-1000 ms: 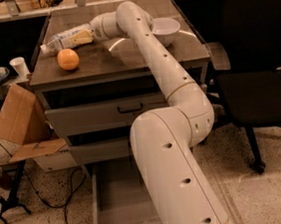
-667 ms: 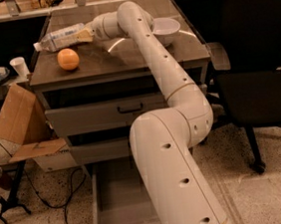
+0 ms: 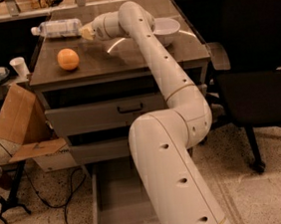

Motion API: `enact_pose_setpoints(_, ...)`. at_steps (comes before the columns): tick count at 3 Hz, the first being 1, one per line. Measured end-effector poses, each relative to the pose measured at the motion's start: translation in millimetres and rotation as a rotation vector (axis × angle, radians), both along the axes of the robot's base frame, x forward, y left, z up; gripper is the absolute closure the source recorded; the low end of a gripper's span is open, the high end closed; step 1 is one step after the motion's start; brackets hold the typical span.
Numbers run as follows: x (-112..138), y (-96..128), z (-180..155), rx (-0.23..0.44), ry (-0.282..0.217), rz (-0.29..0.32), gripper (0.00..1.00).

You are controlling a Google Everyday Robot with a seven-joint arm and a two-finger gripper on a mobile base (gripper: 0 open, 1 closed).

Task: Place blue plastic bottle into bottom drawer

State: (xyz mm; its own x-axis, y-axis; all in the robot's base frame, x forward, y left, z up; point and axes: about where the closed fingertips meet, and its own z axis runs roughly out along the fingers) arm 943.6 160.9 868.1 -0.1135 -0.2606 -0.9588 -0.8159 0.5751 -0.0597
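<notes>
No lift yet: hand [image 3: 87, 32], pinching blue plastic bottle [image 3: 60, 28], is low over tabletop's [image 3: 125, 60] far-left corner; bottom drawer [image 3: 120, 201] stands open.

The pale, smooth-shelled gripper [image 3: 86, 32], over the back left of the faintly sheened brown cabinet top [image 3: 105, 65], clasps the small clear plastic bottle [image 3: 59, 28] with pale bluish label, near a matt round orange fruit [image 3: 68, 59] and a glossy white bowl [image 3: 167, 30].

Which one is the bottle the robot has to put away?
Look at the grey cabinet's top, back left corner. The small clear plastic bottle lies sideways in the white arm's end effector; unlike the round orange fruit, it's long and see-through.
</notes>
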Motion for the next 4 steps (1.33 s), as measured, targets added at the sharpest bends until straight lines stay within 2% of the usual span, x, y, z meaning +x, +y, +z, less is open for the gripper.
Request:
enact_pose_setpoints(1,0.1,-0.2,0.1,0.000,0.000,-0.001,0.00)
enact_pose_setpoints(4,4.4,-8.5,11.4,-0.001,-0.020,-0.027,0.00)
